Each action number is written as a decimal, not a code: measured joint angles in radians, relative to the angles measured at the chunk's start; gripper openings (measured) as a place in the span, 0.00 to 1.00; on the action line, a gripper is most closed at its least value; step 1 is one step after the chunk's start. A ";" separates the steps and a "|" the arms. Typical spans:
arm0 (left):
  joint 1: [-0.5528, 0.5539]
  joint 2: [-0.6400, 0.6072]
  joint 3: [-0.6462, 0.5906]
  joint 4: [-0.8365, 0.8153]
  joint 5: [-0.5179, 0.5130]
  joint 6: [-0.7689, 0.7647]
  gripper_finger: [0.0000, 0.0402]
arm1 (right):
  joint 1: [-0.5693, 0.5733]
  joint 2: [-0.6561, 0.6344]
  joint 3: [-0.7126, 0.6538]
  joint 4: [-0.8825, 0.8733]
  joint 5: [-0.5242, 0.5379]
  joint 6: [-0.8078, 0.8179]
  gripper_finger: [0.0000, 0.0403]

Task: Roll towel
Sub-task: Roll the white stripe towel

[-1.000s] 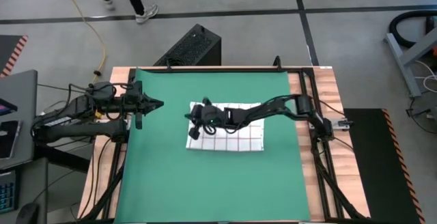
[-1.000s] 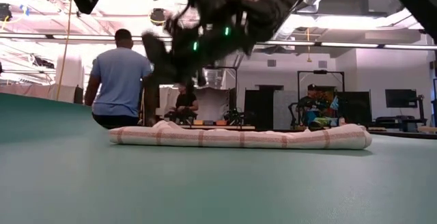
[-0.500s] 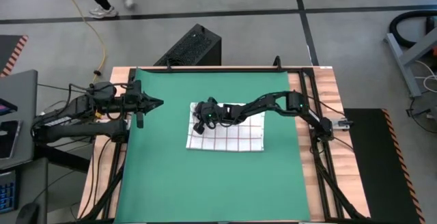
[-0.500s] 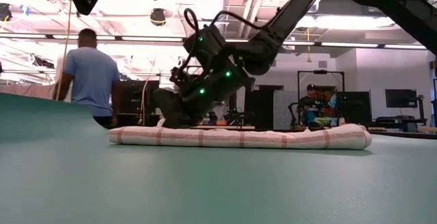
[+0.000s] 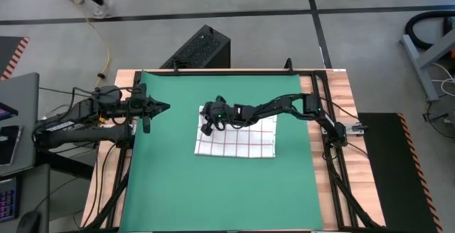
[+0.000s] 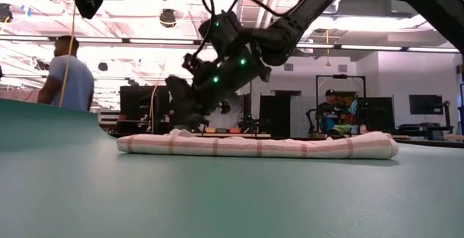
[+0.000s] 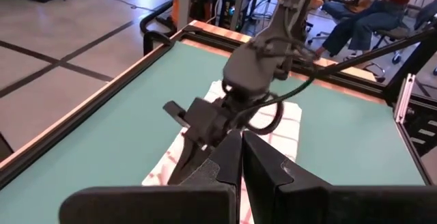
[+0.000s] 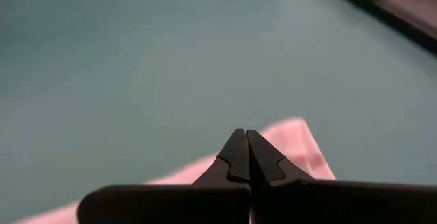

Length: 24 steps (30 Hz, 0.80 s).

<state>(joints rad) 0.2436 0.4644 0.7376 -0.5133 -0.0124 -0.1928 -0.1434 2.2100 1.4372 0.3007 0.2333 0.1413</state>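
We are working the towel point(image 5: 237, 139), which is lying flat on the green mat point(image 5: 170, 183) near the middle of the desk; our right pincer point(image 5: 207, 123), clenched on nothing, is hovering at the towel's far left corner; our left pincer point(image 5: 165, 107), also clenched and empty, is waiting at the mat's left side; to start the roll well, we judge the right pincer needs opening, catching the far edge cleanly, then turning it over evenly toward the near side.
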 joint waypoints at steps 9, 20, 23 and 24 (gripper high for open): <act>0.000 0.000 0.000 -0.038 0.000 0.001 0.00 | -0.082 0.004 -0.002 -0.046 0.001 -0.009 0.01; 0.000 0.000 0.000 -0.039 0.001 -0.004 0.00 | -0.024 -0.026 -0.001 0.027 0.024 -0.015 0.01; 0.000 0.000 0.000 -0.039 0.001 -0.004 0.00 | -0.009 -0.032 0.003 0.055 0.028 -0.014 0.01; 0.000 0.000 0.000 -0.039 0.001 -0.004 0.00 | -0.008 -0.019 0.003 0.047 0.032 -0.005 0.01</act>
<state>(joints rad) 0.2436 0.4644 0.7372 -0.5520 -0.0116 -0.1970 -0.1513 2.1915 1.4401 0.3475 0.2657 0.1361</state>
